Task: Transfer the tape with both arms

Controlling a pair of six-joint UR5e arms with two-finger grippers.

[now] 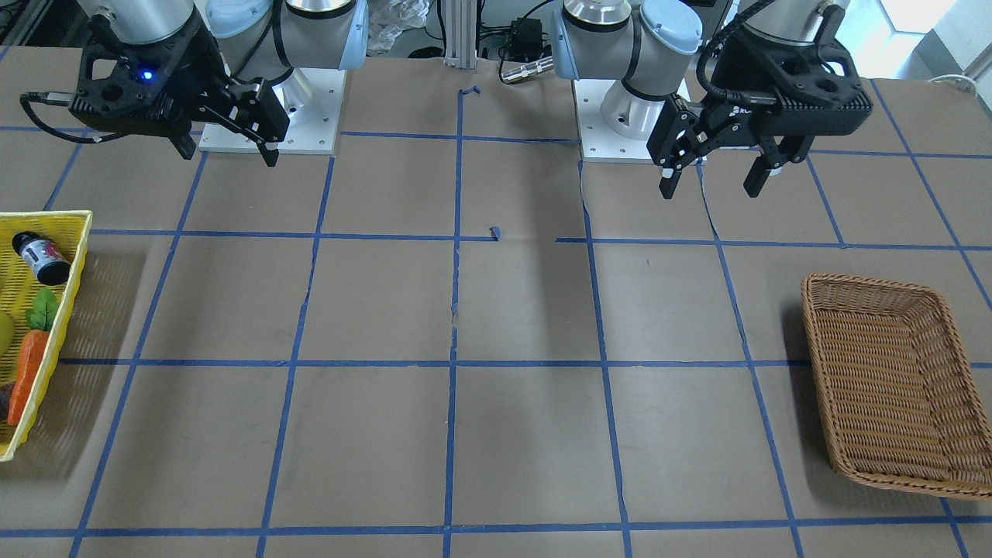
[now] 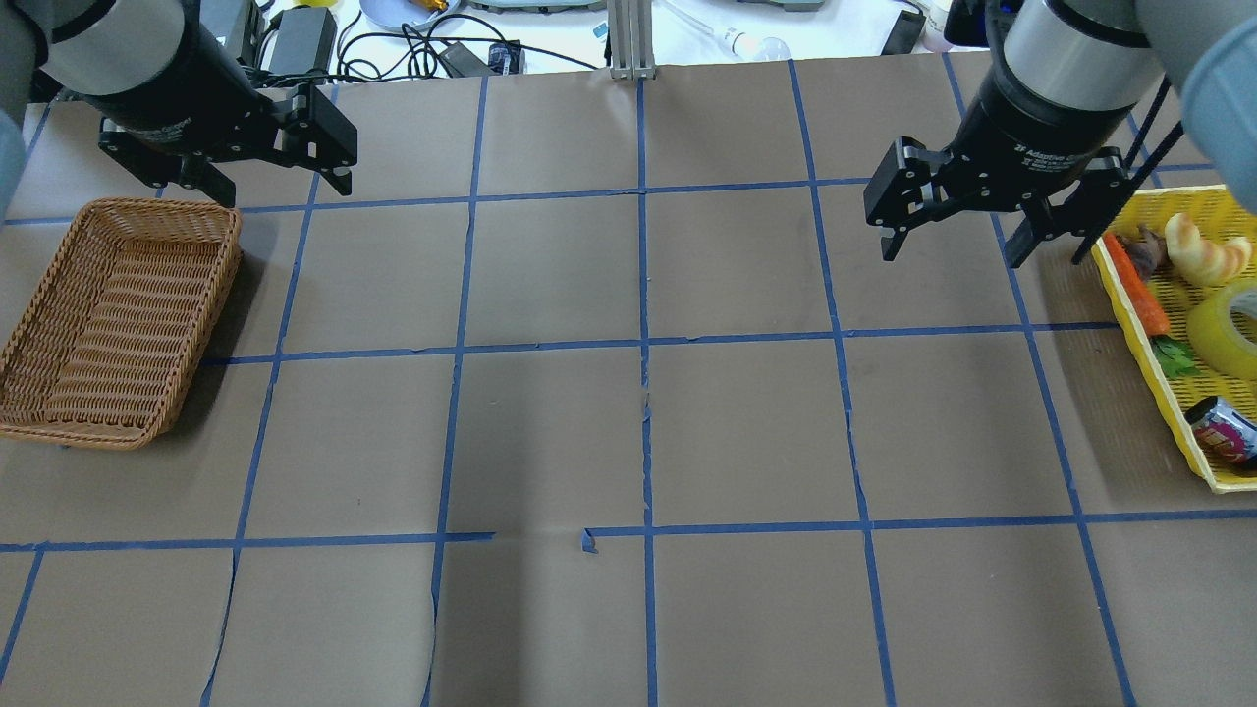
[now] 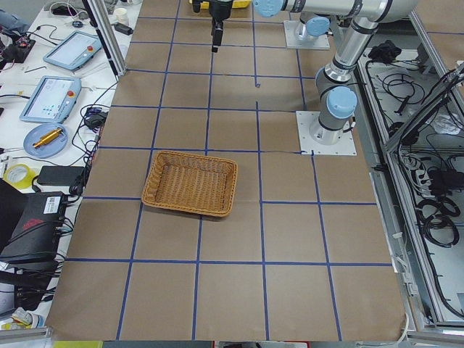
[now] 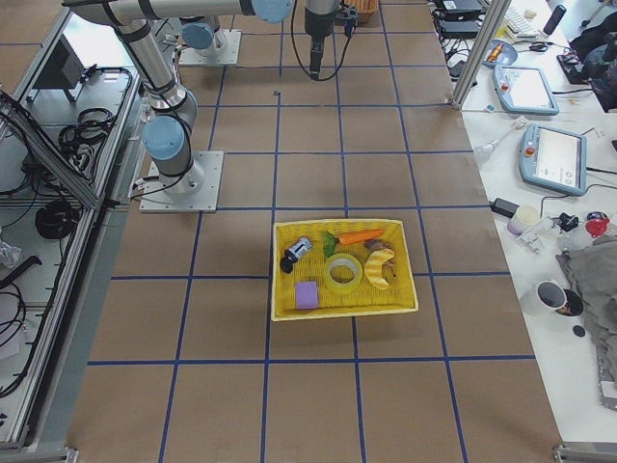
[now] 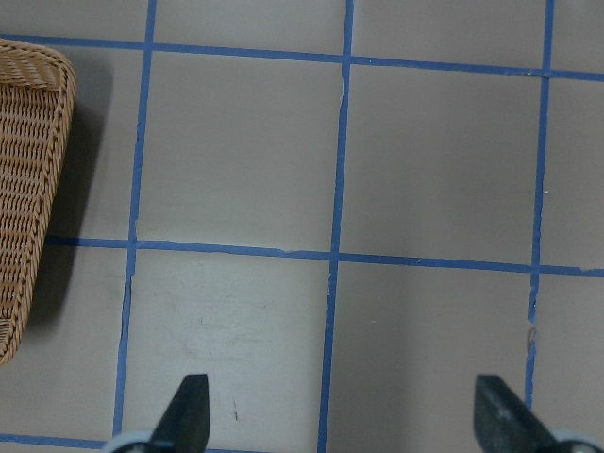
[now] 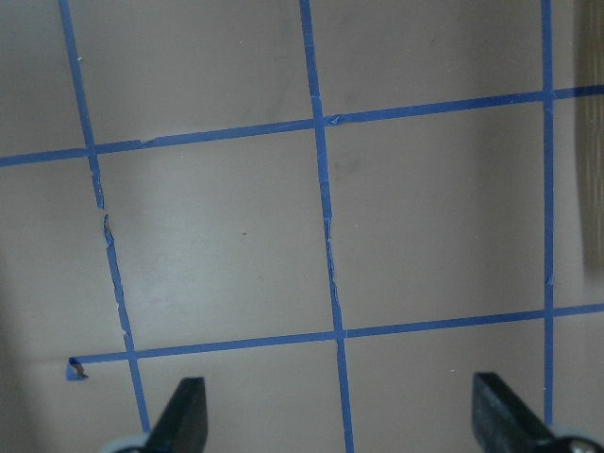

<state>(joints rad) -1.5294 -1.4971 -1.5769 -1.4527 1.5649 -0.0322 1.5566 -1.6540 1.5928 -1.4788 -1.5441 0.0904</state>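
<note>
Yellow translucent ring-shaped tape roll with whitish core [image 2: 1228, 329] lies flat in a yellow plastic mesh basket [image 4: 347, 313] at the 3 o'clock edge of the brown paper-covered tabletop [image 2: 746, 432] in the overhead view, untouched by either arm. In the exterior right view the roll sits mid-basket: orange toy carrot with green leaves [image 4: 359, 235] at its 12 o'clock, tan croissant-shaped piece [image 4: 379, 267] at 3 o'clock touching or nearly touching it, purple square block [image 4: 307, 294] at 8 o'clock, small dark can with a printed label [image 4: 297, 253] at 10 o'clock. Right black two-finger end effector [image 2: 953, 253] hangs above the tabletop at the basket's 10 o'clock in the overhead view, fingers spread wide, holding nothing, well apart from the roll. Left black two-finger end effector [image 2: 278, 187] hangs at the 1 o'clock corner of a brown woven wicker basket [image 2: 108, 324], also spread wide and holding nothing. Wicker basket sits at the 9 o'clock side of the tabletop, nothing visible inside. Thin blue tape grid lines [image 2: 643, 295] cross the paper; both wrist views show only grid, paper and fingertips, plus a wicker edge in the left one.
</note>
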